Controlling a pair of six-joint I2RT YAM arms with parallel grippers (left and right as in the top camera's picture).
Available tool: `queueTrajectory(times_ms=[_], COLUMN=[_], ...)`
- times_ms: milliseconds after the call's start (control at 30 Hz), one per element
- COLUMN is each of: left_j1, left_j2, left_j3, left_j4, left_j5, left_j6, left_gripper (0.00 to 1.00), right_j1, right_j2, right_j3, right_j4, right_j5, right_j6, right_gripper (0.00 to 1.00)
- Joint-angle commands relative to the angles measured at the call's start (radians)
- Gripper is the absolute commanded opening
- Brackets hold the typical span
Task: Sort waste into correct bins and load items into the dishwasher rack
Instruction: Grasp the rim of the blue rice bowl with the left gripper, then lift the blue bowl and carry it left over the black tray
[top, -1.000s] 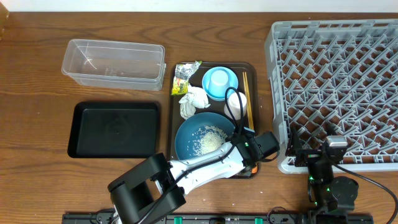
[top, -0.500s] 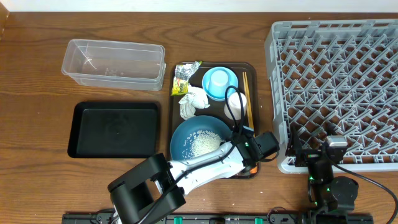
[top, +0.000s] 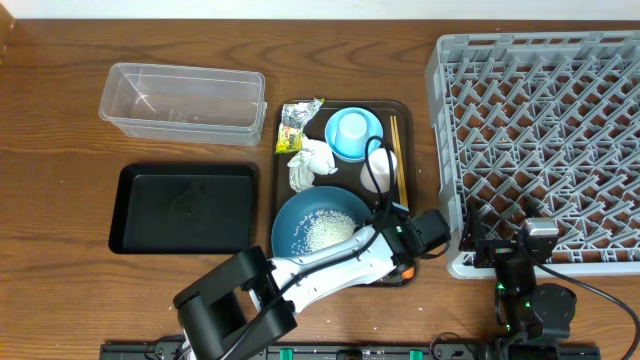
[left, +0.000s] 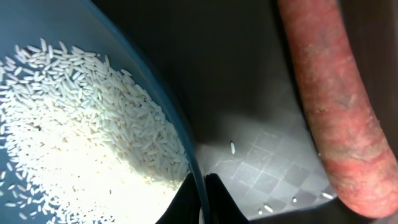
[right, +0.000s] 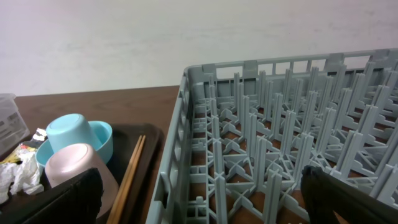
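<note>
Blue plate (top: 292, 222) rim clamped in left fingers (left: 219, 202), arm low across tray (top: 405, 110); right fingers (right: 68, 196) wide apart by rack (top: 436, 100).

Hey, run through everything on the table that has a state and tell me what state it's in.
left end effector: shut on the blue plate at its rim.
right end effector: open, holding nothing.
blue plate: carrying loose rice, gripped at one edge.
clear tub: empty.
black tray: empty.
dishwasher rack: nothing loaded in the part shown.
light-blue cup: sitting in the small bowl.
</note>
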Motion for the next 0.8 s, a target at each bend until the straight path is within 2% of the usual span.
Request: queueTrajectory(times_ms=[0, 233, 400, 700, 767], left_j1=[0.021, 0.066, 0.143, 0.431, 0.519], left_j2=[-0.027, -0.072, -0.127, -0.304, -0.344], left_j3=[0.071, 0.196, 0.222, 0.222, 0.221], left_j4=[-0.043, -0.183, -0.229, -0.234, -0.215], left_j5=[-0.003, -0.026, -0.029, -0.019, 0.034], left_j6=[0.027, 0.120, 0.133, 0.162, 0.186], left_gripper=[0.06, 0.06, 0.06, 0.06, 0.06], right_j1=[-0.012, -0.012, -0.012, -0.012, -0.012], right_j2=[-0.007, -0.007, -0.007, -0.007, -0.007], right_j3=[-0.002, -0.002, -0.002, -0.002, -0.002], right_j4=[-0.002, -0.002, -0.002, -0.002, -0.002], right_j5=[0.003, 0.003, 0.003, 0.003, 0.003], right_j6=[-0.003, -0.003, -0.003, -0.003, -0.003], right_gripper=[0.99, 0.99, 0.99, 0.99, 1.00])
